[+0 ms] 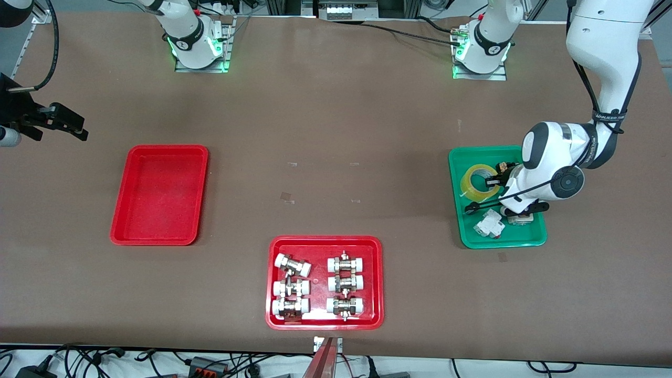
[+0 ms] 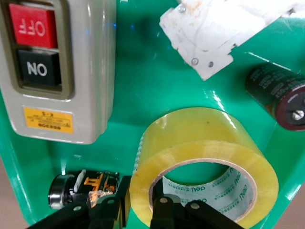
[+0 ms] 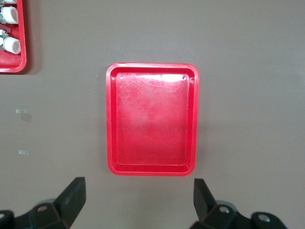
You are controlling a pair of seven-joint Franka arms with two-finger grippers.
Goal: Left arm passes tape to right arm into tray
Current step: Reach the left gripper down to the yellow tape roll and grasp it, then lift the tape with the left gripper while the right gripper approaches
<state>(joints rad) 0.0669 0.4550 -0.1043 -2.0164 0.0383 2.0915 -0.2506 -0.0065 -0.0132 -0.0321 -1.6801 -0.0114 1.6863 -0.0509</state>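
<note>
The tape (image 1: 476,181), a yellowish ring, lies in the green tray (image 1: 530,240) toward the left arm's end of the table. My left gripper (image 1: 492,184) is down in that tray at the roll. In the left wrist view the tape (image 2: 205,148) has one finger (image 2: 118,200) against its outer wall and the other finger (image 2: 164,210) inside its hole, shut on the wall. My right gripper (image 1: 63,123) waits open and empty over bare table beside the narrower red tray (image 1: 168,149). In the right wrist view its fingertips (image 3: 74,191) stand wide apart, and the tray (image 3: 110,119) holds nothing.
The green tray also holds a grey ON/OFF switch box (image 2: 52,71), a white bracket (image 2: 214,28), a dark cylinder (image 2: 279,95) and a small motor-like part (image 2: 78,188). A wider red tray (image 1: 325,240) with several pipe fittings sits nearest the front camera.
</note>
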